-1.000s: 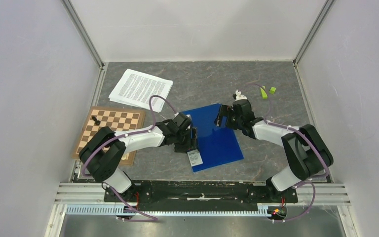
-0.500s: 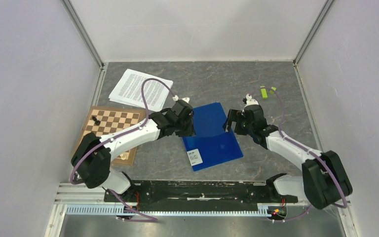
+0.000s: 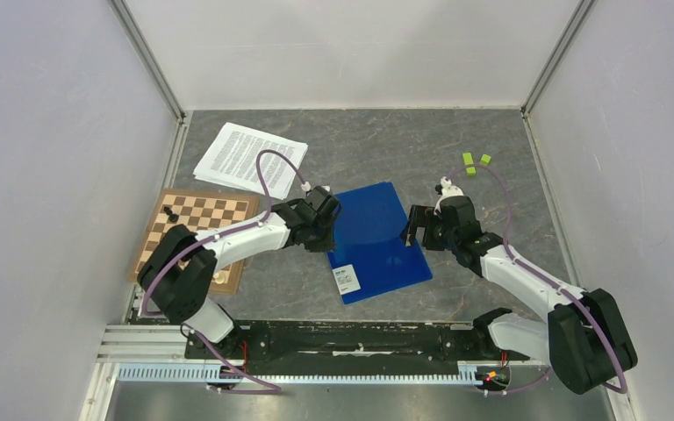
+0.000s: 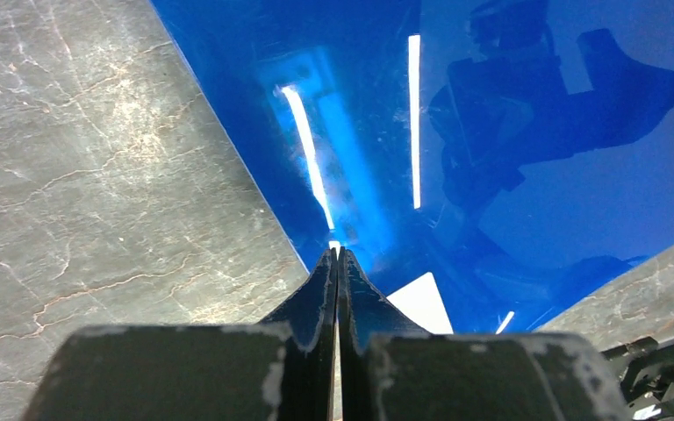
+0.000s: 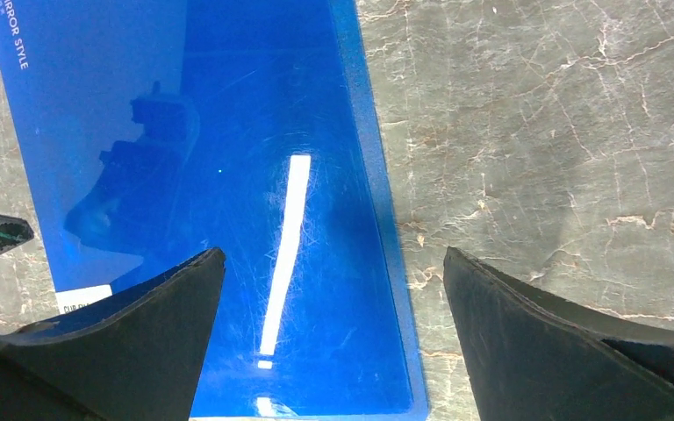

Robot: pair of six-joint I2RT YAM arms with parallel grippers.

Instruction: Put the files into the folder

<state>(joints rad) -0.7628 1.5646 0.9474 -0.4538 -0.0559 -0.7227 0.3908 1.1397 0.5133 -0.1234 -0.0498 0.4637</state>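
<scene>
The folder [image 3: 377, 239] lies flat and closed in the middle of the table, bright blue, with its white label [image 3: 347, 280] at the near left corner. The files [image 3: 250, 158], a stack of printed white sheets, lie at the back left, apart from both arms. My left gripper [image 3: 326, 230] is shut, its tips [image 4: 335, 255] meeting right at the folder's [image 4: 509, 132] left edge; nothing shows between the jaws. My right gripper [image 3: 415, 230] hangs open over the folder's right edge, one finger above the blue cover [image 5: 228, 132], the other above the table, midpoint [image 5: 331, 256].
A wooden chessboard [image 3: 195, 230] with a few pieces lies left of the folder, under the left arm. Three small green blocks [image 3: 476, 160] sit at the back right. Grey walls close the table in on the left, right and back.
The left gripper has shut and moved from near the label up along the folder's left edge. The right gripper, still open, has slid a little toward the near side along the folder's right edge.
</scene>
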